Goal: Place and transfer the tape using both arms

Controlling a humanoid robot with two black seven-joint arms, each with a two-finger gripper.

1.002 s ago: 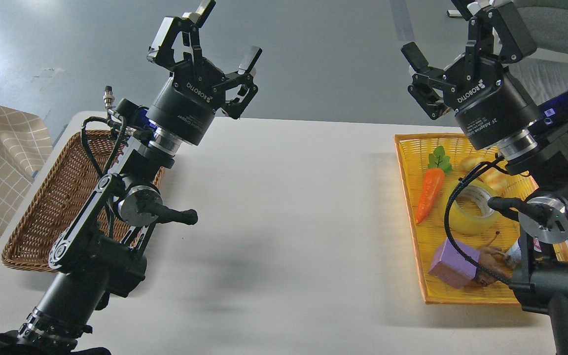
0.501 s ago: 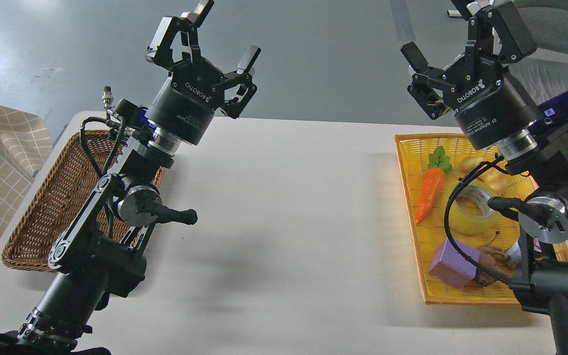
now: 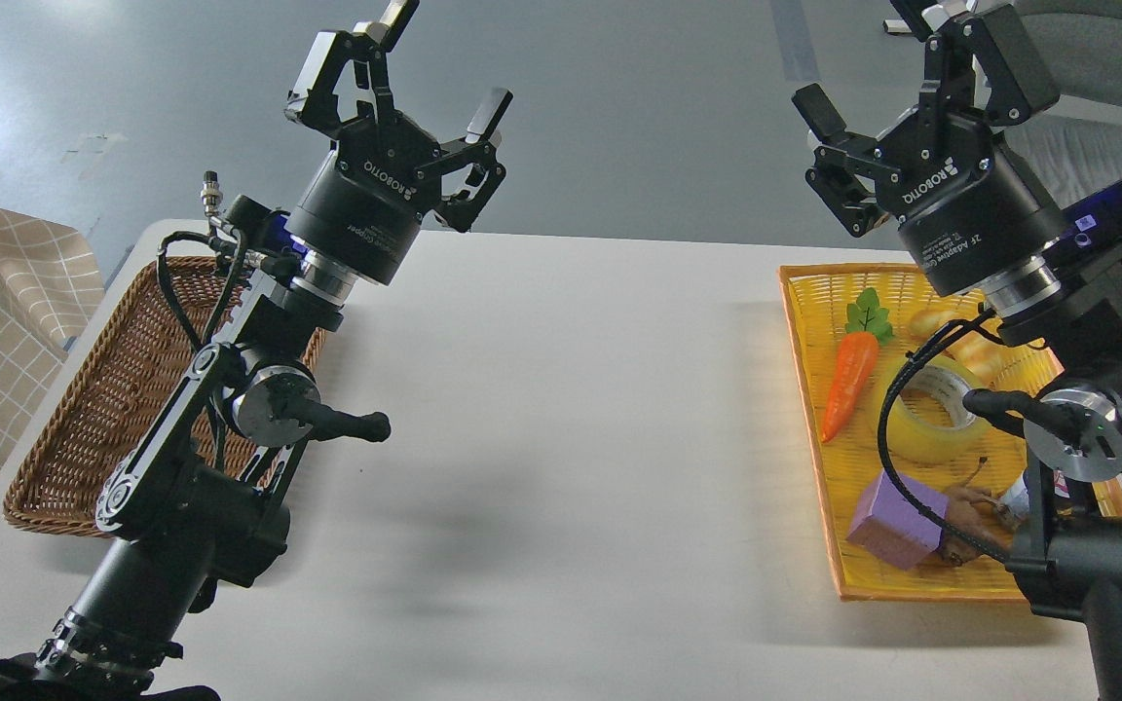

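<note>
both tools are raised off the white worktop [image 3: 561, 409], nothing grabbed yet. left tool [image 3: 405, 68] has its fingers spread, empty, up above the far end of the brown woven wicker basket [image 3: 84, 409]. right tool [image 3: 912, 58] is also spread wide and empty, high above the yellow woven plastic tray [image 3: 814, 389].

wide roll of translucent yellow packing tape with pale cardboard core [image 3: 926, 419] lies on its side face in the yellow tray, core hole facing up. orange plastic carrot with green leaf [image 3: 848, 380] is just beside it on the left, yellow-beige twisted bread toy [image 3: 970, 346] behind, purple rectangular block [image 3: 892, 521] nearer me. my right arm and a black cable cross in front of the roll's right side, so i can't tell for certain what it touches there.

step in hand, as i read it: right arm goes down for the tape. suggest coming straight down, one finger into the core hole and one outside the wall on the carrot-free side, so the carrot and bread don't get nudged. close only once the finger is well inside the core. lift clear of the tray rim before swinging to centre for the handoff to the left.
</note>
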